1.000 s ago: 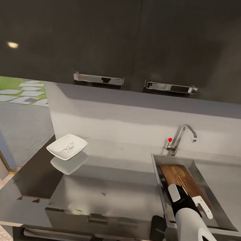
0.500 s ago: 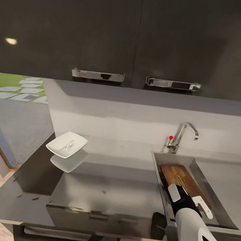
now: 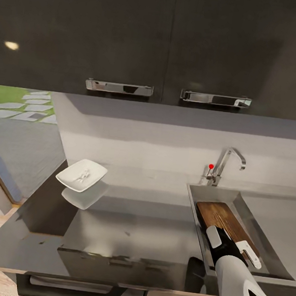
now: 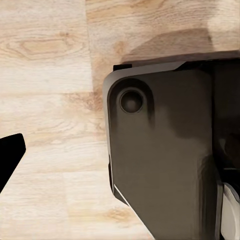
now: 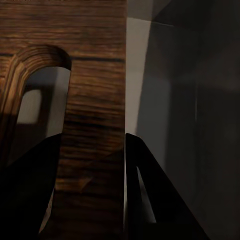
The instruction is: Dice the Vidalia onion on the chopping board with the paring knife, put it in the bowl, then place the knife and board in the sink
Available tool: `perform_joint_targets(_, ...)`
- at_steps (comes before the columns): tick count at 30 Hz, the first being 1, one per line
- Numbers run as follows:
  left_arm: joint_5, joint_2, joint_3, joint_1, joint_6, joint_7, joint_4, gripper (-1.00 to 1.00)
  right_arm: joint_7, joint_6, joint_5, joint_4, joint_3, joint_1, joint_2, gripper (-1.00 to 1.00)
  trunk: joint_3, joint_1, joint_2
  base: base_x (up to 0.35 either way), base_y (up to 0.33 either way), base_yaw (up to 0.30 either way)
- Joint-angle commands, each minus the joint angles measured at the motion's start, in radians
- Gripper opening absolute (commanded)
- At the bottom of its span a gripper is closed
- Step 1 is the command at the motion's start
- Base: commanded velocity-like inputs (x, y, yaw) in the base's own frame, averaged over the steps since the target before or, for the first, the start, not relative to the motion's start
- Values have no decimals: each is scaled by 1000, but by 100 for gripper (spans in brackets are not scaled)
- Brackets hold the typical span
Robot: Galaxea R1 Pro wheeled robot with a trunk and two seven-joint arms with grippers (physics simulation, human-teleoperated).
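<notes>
The brown chopping board (image 3: 220,217) lies lengthways inside the sink (image 3: 192,195), leaning along the basin's left wall. My right gripper (image 3: 232,246) reaches down to the board's near end. In the right wrist view its dark fingers (image 5: 145,195) flank the wooden strip between the slot handle hole (image 5: 42,95) and the board's (image 5: 95,100) edge, shut on it. The white bowl (image 3: 81,175) sits at the countertop's (image 3: 147,230) far left with tiny white onion dice (image 3: 85,176) in it. The paring knife is out of view. One dark left fingertip (image 4: 10,155) hangs over wooden floor.
The curved chrome faucet (image 3: 227,161) with its red dot stands behind the sink. Dark upper cabinets with chrome handles (image 3: 119,87) hang close overhead. The countertop ends at the left beside an opening to a paved path. My dark base (image 4: 160,150) sits below the left arm.
The whole picture has shifted a little, so the camera moved: the cabinet handles and faucet sit slightly higher. My right gripper and the board keep their places relative to each other.
</notes>
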Motion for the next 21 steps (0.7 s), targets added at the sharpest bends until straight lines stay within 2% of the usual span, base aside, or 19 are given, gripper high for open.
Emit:
perform_joint_targets(1, 8, -1, -9, -2, -7, 1, 4, 100, 1, -8, -5, -2, -2, -1, 0, -100, -4, 1, -2, 0, 0, 0)
perform_joint_targets(7, 8, -1, -9, -2, -7, 1, 4, 100, 0, -9, -5, -2, -4, -1, -1, -100, -12, 1, -2, 0, 0, 0)
perform_joint_targets(21, 8, -1, -9, -1, -5, 1, 4, 100, -1, -9, -5, -2, -4, -1, 0, -100, -13, 1, -2, 0, 0, 0)
